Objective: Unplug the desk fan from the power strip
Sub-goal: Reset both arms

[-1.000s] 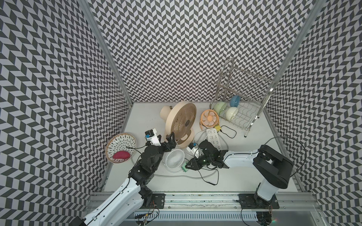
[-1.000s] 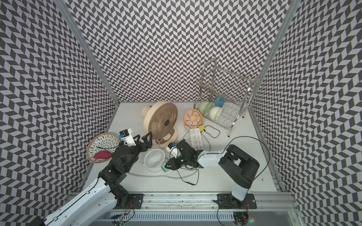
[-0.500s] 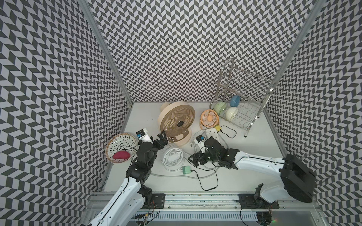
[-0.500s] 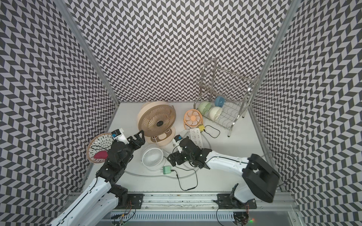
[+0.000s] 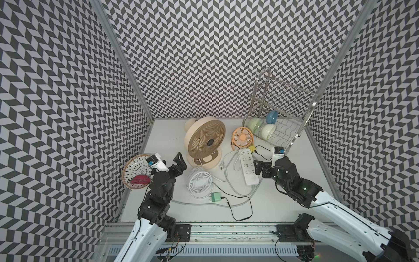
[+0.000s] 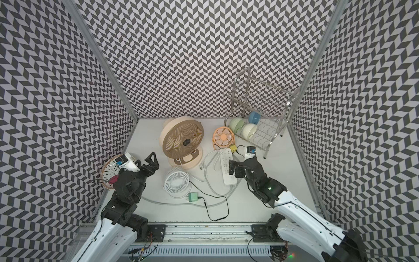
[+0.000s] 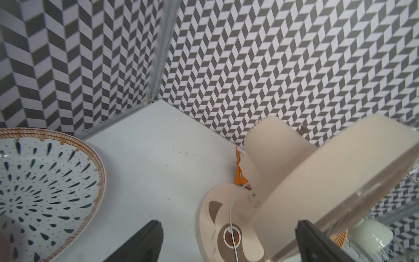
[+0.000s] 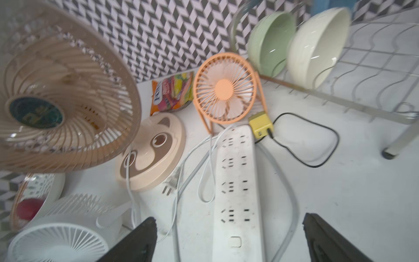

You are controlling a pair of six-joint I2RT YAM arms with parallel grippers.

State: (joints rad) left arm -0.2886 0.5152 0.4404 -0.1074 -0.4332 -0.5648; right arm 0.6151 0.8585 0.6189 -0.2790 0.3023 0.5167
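My right claw point(image 5: 260, 169) hangs with its jaws wide apart and nothing between them. It is just beside the near half of the power strip point(image 5: 248, 166), on the side toward the bench's right edge. The strip lies flat on the bench point(image 5: 283, 195), a little right of middle, running from the far edge toward the near edge. Every socket my right wrist camera shows is bare. My left claw point(image 5: 179, 165) is likewise spread and empty, raised near the left edge beside the beige fan point(image 5: 205, 138), not touching it.

Further out, a green adapter point(image 5: 215, 197) lies loose between the strip and the near edge, beside the white fan point(image 5: 200, 182). Its black lead seems to run to that fan. A white two-pin plug point(image 8: 170, 183) lies free just left of the strip. At the strip's far end a yellow adapter point(image 5: 252, 149) touches the corner by the orange fan point(image 5: 242, 137); I cannot tell whether it is seated.

I judge the pull itself done if the white fan was meant, and I would back both arms off without snagging the cord loops. If the orange fan was meant, the right claw must reach the far end, close on the yellow adapter and draw it off while the left pins the strip.
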